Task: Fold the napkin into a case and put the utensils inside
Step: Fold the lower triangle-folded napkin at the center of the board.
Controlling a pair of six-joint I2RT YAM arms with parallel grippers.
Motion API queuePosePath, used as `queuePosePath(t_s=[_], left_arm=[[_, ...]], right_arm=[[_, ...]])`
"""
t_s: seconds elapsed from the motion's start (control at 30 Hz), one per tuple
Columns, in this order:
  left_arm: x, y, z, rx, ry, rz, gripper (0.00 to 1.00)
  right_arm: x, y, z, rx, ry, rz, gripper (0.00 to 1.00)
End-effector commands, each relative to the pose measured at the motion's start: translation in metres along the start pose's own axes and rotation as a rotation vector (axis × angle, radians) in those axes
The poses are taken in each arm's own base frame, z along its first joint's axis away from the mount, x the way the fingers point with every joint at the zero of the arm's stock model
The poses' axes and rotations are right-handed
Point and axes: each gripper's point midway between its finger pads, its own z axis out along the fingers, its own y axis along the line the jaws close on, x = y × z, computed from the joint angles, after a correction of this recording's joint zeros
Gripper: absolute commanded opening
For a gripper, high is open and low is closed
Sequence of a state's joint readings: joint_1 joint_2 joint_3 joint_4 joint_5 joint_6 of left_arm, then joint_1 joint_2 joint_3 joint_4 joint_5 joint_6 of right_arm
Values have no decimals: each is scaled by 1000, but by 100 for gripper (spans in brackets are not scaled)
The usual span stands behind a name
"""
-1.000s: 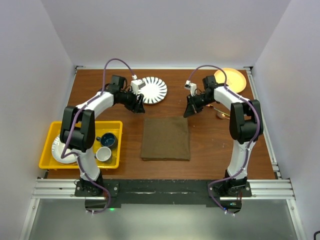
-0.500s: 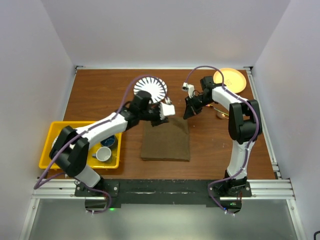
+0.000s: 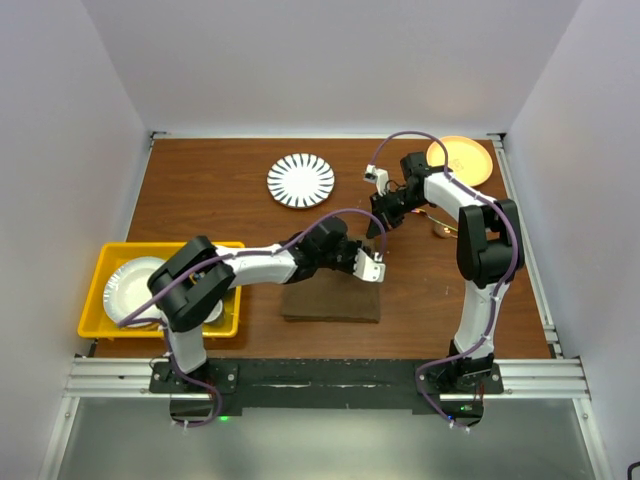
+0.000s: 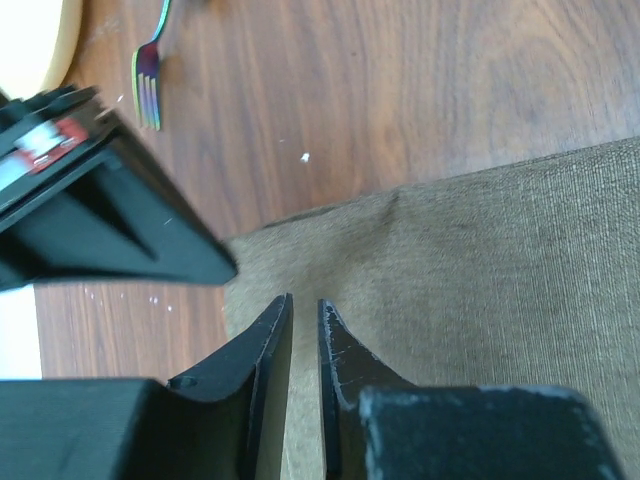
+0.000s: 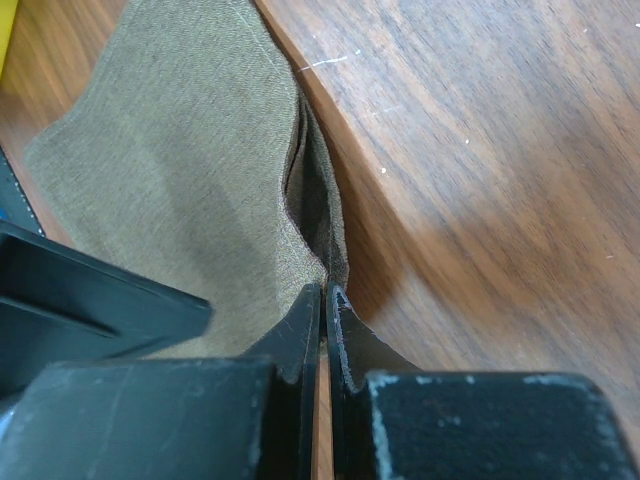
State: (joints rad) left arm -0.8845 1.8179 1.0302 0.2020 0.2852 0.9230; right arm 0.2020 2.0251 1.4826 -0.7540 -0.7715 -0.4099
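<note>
Right now the napkin [image 3: 330,295] lies mid-frame on the tabletop [image 3: 200,200], its upper-right corner pinched in the right pincer [image 5: 324,292]; the left pincer [image 4: 303,303] sits just beside that corner, jaws nearly together, gripping cloth or not I cannot tell

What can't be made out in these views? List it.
Top view: the left arm hides the far part of the napkin.
Top view: utensils too small to tell apart, beside the right arm.
Left wrist: fork handle cut off by the top edge.
Left wrist: whether the left gripper pinches cloth.
</note>
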Motion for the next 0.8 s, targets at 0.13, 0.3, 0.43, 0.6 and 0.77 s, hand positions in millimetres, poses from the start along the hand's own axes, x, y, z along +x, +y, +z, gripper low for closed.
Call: queuePosePath(t_s=[0.13, 0.3, 0.43, 0.6, 0.77], left_arm=[[-25, 7, 20, -41, -85, 104, 20], [-28, -3, 29, -13, -97, 115, 20], [-19, -10, 39, 9, -80, 115, 20], [-5, -21, 52, 54, -45, 118, 20], [5, -37, 57, 145, -15, 114, 20]], right_arm=[[-6, 5, 0, -41, -12, -8, 0], [-7, 7, 0, -53, -16, -1, 0], [-6, 8, 0, -60, -15, 14, 0], [-3, 11, 0, -68, -9, 21, 0], [-2, 16, -3, -82, -10, 26, 0]])
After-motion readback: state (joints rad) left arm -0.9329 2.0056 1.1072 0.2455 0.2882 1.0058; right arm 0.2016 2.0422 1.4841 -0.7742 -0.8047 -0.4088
